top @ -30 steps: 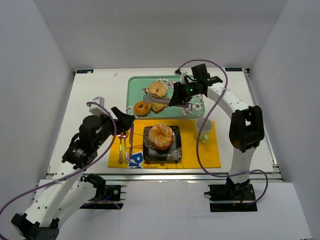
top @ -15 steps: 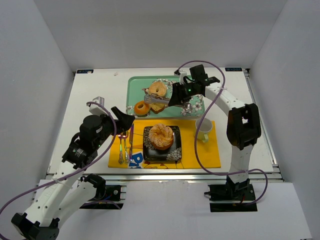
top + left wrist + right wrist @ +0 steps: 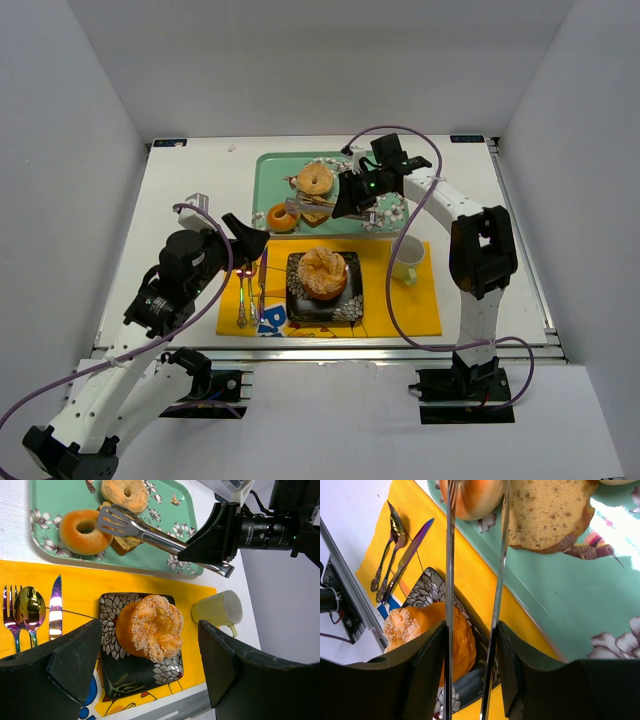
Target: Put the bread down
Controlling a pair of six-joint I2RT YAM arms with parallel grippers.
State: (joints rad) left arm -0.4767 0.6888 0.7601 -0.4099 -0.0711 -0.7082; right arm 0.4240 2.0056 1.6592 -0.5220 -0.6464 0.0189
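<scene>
Two steel blades of the tongs (image 3: 449,580) sit clenched between the right gripper's (image 3: 470,680) fingers, slightly parted. Just ahead and to one side of the blades, the bread slice (image 3: 545,510) lies flat on the tray (image 3: 580,605), next to a donut (image 3: 472,492); whether the tips touch it I cannot tell. It looks light, soft and crumbly. Best slide one blade under the crust edge and close gently.

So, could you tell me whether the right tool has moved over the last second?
Yes. The right tool has moved down a little over the green tray, taking the tongs with it.
</scene>
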